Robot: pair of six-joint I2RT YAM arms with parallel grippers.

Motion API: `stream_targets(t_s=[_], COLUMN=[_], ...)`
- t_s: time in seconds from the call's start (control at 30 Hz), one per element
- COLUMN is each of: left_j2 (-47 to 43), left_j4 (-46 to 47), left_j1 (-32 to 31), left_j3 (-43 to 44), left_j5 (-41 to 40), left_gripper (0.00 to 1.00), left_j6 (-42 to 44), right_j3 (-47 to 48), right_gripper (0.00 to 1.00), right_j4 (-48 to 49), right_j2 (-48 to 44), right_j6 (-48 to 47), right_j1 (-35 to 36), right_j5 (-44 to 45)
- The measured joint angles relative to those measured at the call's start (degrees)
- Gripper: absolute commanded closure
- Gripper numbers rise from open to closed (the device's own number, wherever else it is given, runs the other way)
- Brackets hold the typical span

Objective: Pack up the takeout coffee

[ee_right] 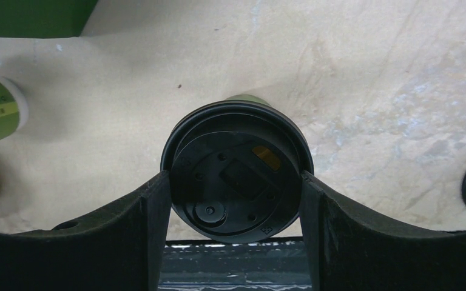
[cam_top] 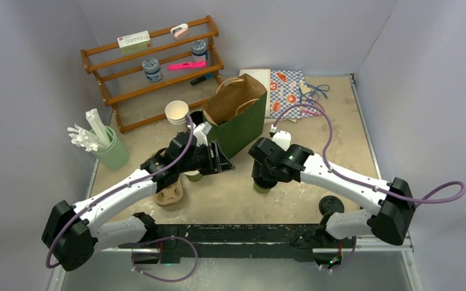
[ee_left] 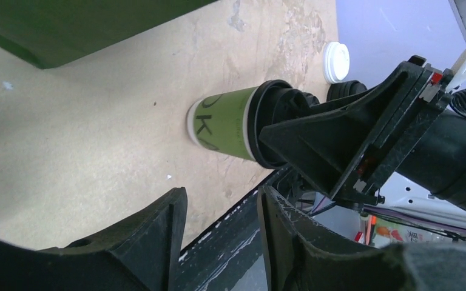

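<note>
Olive-green paper cup (ee_left: 227,130): stands upright on the beige worktop (cam_top: 340,133), towards its near edge, apart from the dark green paper bag (cam_top: 243,124).
Round black plastic sip lid (ee_right: 236,176): seated on the cup.
Right hand (ee_right: 235,200): clasped around the lid from above, one finger against each side of the rim.
Left hand (ee_left: 222,194): released, fingers apart with nothing between them, raised, just in front of the bag.

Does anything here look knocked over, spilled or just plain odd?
Nothing spilled or tipped. The takeout coffee stands upright, lid seated, gripped by the right end effector. Only oddity: a white lid lying loose on the table, on no cup.
</note>
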Motion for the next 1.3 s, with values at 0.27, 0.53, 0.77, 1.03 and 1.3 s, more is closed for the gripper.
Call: stream_targets(t_s=[0.27,0.53,0.77,1.03,1.3], left_j2=[9.2,16.6,18.7,21.2,22.2], left_j4=[13.0,21.3,24.5,23.2,22.4], left_j1=[-0.3,-2.2,-2.3,-2.3,-2.3], left_j3=[-2.2,-2.2,-2.2,-2.0,-1.2], left_j5=[4.1,6.4,7.0,7.1,7.8], left_gripper=[0.59,0.61,0.64,0.67,0.64], left_j6=[-3.5,-4.9,-5.5,-5.0,-4.7], right_j3=[-3.8,-2.2,-0.4,-0.1,0.2], right_gripper=[0.64,0.64,0.64,0.65,0.66], right_j4=[6.8,7.8,7.5,7.4,6.8], right_j2=[-2.7,-0.4,1.7,2.1,2.4], right_j6=[-2.5,-6.8,-8.7,-9.9,-10.8], right_j1=[0.0,0.0,-0.5,-0.6,-0.6], right_j5=[-2.9,-4.1,-4.2,-4.7,-4.6])
